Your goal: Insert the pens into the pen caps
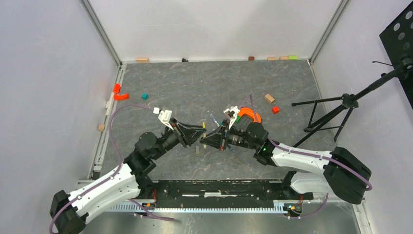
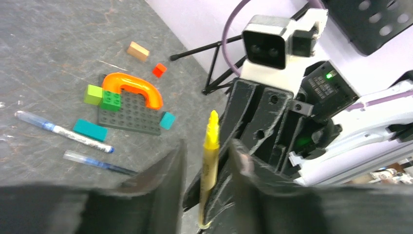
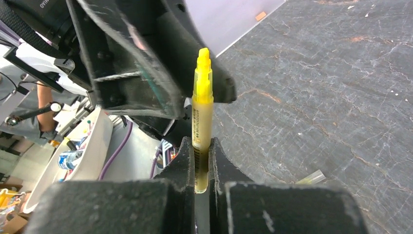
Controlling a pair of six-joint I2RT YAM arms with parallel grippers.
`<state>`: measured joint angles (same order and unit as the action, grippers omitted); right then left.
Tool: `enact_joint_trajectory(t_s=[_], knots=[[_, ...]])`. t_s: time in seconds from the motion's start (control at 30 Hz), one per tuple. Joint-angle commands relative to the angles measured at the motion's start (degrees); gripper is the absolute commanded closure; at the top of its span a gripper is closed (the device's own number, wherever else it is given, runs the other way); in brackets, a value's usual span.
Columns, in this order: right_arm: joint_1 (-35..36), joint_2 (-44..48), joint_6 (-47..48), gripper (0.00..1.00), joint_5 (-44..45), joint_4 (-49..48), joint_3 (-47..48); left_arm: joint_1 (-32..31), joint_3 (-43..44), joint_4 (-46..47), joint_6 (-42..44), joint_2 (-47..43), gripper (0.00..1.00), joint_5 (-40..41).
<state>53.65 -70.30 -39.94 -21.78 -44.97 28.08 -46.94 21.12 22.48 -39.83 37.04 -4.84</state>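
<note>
My right gripper (image 3: 199,146) is shut on the lower barrel of the pale yellow pen (image 3: 201,112), whose bare yellow tip points up. My left gripper (image 2: 207,151) is open, with its two fingers standing on either side of the same pen (image 2: 210,156) without closing on it. The two grippers meet nose to nose mid-table (image 1: 202,139). A pale, clear yellowish cap (image 3: 311,178) lies on the table beside my right gripper. The white-barrelled pen with blue ends (image 2: 63,131) lies on the table, with a slim clear-blue stick (image 2: 97,163) next to it.
A dark baseplate (image 2: 131,114) carries an orange arch (image 2: 134,87) and green bricks (image 2: 102,96), with teal blocks (image 2: 90,130) beside it. A red cube (image 2: 159,70) and a wooden block (image 2: 138,50) lie farther off. A black tripod (image 1: 336,109) stands at the right. Red pieces (image 1: 119,93) lie at the left.
</note>
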Motion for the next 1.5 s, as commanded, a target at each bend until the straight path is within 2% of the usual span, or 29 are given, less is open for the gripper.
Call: enact_joint_trajectory(t_s=[0.0, 0.07, 0.1, 0.23, 0.4, 0.6, 0.73, 0.8, 0.87, 0.93, 1.0, 1.03, 1.07, 1.1, 1.13, 1.17, 1.27, 1.47], knots=[[0.5, 3.4, 5.8, 1.0, -0.4, 4.6, 3.5, 0.3, 0.0, -4.3, 1.3, -3.7, 0.38, 2.4], [0.5, 5.0, 9.7, 1.0, -0.3, 10.8, 4.4, 0.3, 0.6, -8.0, 3.3, -6.3, 0.26, 3.6], [0.5, 5.7, 11.6, 1.0, -0.7, 13.9, 5.0, 0.3, 0.9, -9.6, 4.0, -7.9, 0.23, 4.0], [0.5, 6.8, 18.9, 1.0, -5.2, 23.8, 7.3, 0.3, 1.9, -11.7, 6.4, -10.5, 0.22, 2.1], [0.8, 7.2, 24.1, 1.0, -7.3, 31.8, 10.3, 0.3, 4.3, -11.8, 6.7, -6.1, 0.29, -3.0], [0.9, 8.2, 26.2, 1.0, -7.0, 34.4, 11.7, 0.3, 4.8, -6.5, 4.0, 0.5, 0.42, -7.8], [0.9, 8.2, 26.9, 1.0, -5.6, 35.9, 12.3, 0.2, 4.6, -4.3, 2.7, 3.4, 0.45, -10.7], [0.9, 8.2, 27.2, 1.0, -5.5, 36.1, 12.4, 0.2, 3.9, -3.1, 2.0, 4.0, 0.54, -11.3], [1.0, 8.1, 27.4, 1.0, -5.4, 36.0, 12.3, 0.2, 2.9, -1.5, 0.9, 4.0, 0.78, -11.3], [1.0, 8.0, 27.6, 1.0, -5.2, 36.1, 12.3, 0.2, 2.4, -0.4, -0.1, 3.9, 0.94, -11.0], [0.9, 7.9, 27.9, 0.99, -5.0, 36.0, 12.4, 0.2, 2.0, -0.1, -0.9, 3.5, 0.98, -10.0], [0.9, 7.9, 28.1, 0.88, -5.0, 35.9, 12.4, 0.2, 1.8, 0.3, -1.4, 3.1, 0.98, -9.1], [0.9, 8.1, 28.0, 0.7, -4.4, 35.8, 12.2, 0.2, 1.6, 0.5, -2.2, 2.8, 0.98, -7.7], [0.9, 8.4, 28.0, 0.57, -3.5, 35.4, 12.0, 0.2, 1.3, 0.5, -2.8, 2.3, 0.98, -6.5], [1.0, 8.7, 27.8, 0.47, -2.9, 34.9, 11.7, 0.2, 1.0, 0.6, -3.3, 1.8, 0.98, -5.2], [0.9, 9.2, 27.7, 0.42, -2.0, 34.5, 11.4, 0.2, 0.9, 0.7, -3.6, 1.3, 0.98, -4.3], [0.9, 10.2, 27.2, 0.41, -0.8, 32.9, 10.6, 0.2, 0.3, 1.6, -4.4, -0.1, 0.98, -2.7], [0.9, 11.1, 26.7, 0.48, -1.1, 29.7, 9.5, 0.2, -0.6, 4.1, -5.4, -1.7, 0.98, -2.9]])
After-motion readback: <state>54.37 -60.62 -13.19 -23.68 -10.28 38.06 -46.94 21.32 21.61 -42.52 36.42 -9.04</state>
